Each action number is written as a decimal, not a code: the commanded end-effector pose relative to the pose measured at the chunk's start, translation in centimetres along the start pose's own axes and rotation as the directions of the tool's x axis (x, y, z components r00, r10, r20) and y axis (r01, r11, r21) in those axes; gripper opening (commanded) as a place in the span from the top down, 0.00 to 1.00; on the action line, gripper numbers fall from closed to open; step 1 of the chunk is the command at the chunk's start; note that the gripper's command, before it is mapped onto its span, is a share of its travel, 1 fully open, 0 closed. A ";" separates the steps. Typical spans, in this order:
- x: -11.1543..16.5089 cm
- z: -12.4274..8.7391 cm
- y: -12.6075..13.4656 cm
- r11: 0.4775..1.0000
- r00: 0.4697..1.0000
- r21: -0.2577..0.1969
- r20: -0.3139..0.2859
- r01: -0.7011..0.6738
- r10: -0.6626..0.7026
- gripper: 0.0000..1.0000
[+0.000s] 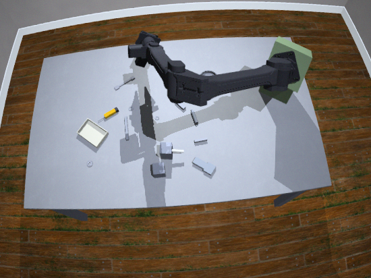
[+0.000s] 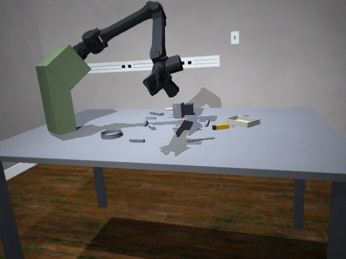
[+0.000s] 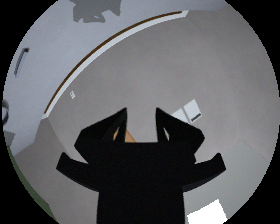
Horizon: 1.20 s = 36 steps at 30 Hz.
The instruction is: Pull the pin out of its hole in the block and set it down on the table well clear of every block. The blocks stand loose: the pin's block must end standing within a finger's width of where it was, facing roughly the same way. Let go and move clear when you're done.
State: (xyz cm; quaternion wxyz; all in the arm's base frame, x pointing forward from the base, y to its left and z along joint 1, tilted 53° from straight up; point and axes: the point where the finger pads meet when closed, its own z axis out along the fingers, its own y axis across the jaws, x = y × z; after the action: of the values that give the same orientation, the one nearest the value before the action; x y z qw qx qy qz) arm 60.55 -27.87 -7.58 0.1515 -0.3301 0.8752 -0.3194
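Apparently cream tray (image 1: pixel 92 133) holds nothing visible.

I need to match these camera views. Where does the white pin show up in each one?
Top: pin lower centre, sticking out of a grey block.
Exterior: only its tip shows, left of that block.
Wrist: not in view.
Shared landmark: yellow tool.

Grey table (image 2: pixel 283 152) on wooden floor (image 2: pixel 189 202), grey walls (image 2: pixel 283 29)
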 end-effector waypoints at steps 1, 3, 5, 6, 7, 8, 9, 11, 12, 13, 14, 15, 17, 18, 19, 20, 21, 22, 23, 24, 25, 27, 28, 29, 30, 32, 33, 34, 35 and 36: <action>0.2 -0.1 -0.5 1.000 1.000 0.006 0.001 -0.010 0.010 0.61; 0.1 -0.2 -0.6 1.000 1.000 0.006 0.004 -0.014 0.014 0.61; 0.1 -0.3 -0.6 1.000 1.000 0.005 0.007 -0.017 0.017 0.61; 0.1 -0.3 -0.6 1.000 1.000 0.005 0.007 -0.017 0.017 0.61; 0.0 -0.4 -0.6 1.000 1.000 0.004 0.011 -0.020 0.020 0.61; -0.1 -0.5 -0.7 1.000 1.000 0.004 0.015 -0.025 0.024 0.61; -0.2 -0.6 -0.7 1.000 0.999 0.003 0.019 -0.030 0.029 0.61; -0.5 -0.9 -0.9 0.999 0.999 0.000 0.031 -0.042 0.042 0.61; -0.7 -1.1 -0.9 0.999 0.998 -0.001 0.038 -0.049 0.049 0.61; -0.9 -1.3 -1.0 0.998 0.997 -0.003 0.045 -0.057 0.057 0.61; -1.1 -1.5 -1.1 0.998 0.996 -0.006 0.054 -0.066 0.067 0.61; -1.3 -1.8 -1.2 0.997 0.995 -0.008 0.063 -0.076 0.077 0.61; -1.9 -2.3 -1.4 0.995 0.991 -0.015 0.084 -0.098 0.099 0.61; -2.2 -2.7 -1.5 0.994 0.989 -0.020 0.096 -0.111 0.112 0.61; -2.5 -3.0 -1.6 0.992 0.986 -0.025 0.108 -0.124 0.126 0.61; -2.8 -3.4 -1.7 0.990 0.983 -0.030 0.121 -0.138 0.140 0.61; -3.2 -3.8 -1.9 0.988 0.979 -0.037 0.134 -0.152 0.156 0.61; -3.2 -3.8 -1.9 0.988 0.979 -0.037 0.134 -0.152 0.156 0.61; -3.2 -3.8 -1.9 0.988 0.979 -0.037 0.134 -0.152 0.156 0.61; -3.5 -4.2 -2.1 0.985 0.974 -0.043 0.148 -0.169 0.173 0.61; -3.8 -4.7 -2.3 0.981 0.968 -0.050 0.162 -0.186 0.191 0.61; -4.4 -5.7 -2.7 0.973 0.954 -0.066 0.191 -0.221 0.230 0.61; -4.8 -6.3 -3.0 0.968 0.946 -0.076 0.207 -0.240 0.251 0.61; -5.2 -6.9 -3.2 0.962 0.936 -0.087 0.222 -0.259 0.272 0.61; -5.5 -7.5 -3.5 0.956 0.926 -0.099 0.238 -0.278 0.294 0.61; -6.3 -8.8 -3.9 0.940 0.902 -0.127 0.269 -0.316 0.339 0.61; -6.7 -9.5 -4.2 0.931 0.888 -0.142 0.284 -0.335 0.363 0.61; -7.1 -10.3 -4.4 0.922 0.873 -0.159 0.299 -0.354 0.386 0.61; -7.5 -11.0 -4.7 0.911 0.856 -0.177 0.313 -0.372 0.410 0.61; -7.9 -11.8 -4.9 0.900 0.839 -0.197 0.327 -0.390 0.435 0.61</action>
State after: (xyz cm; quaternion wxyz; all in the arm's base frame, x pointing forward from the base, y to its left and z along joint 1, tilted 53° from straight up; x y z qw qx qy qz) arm 62.62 -21.85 1.40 0.3247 -0.2354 0.8981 -0.1809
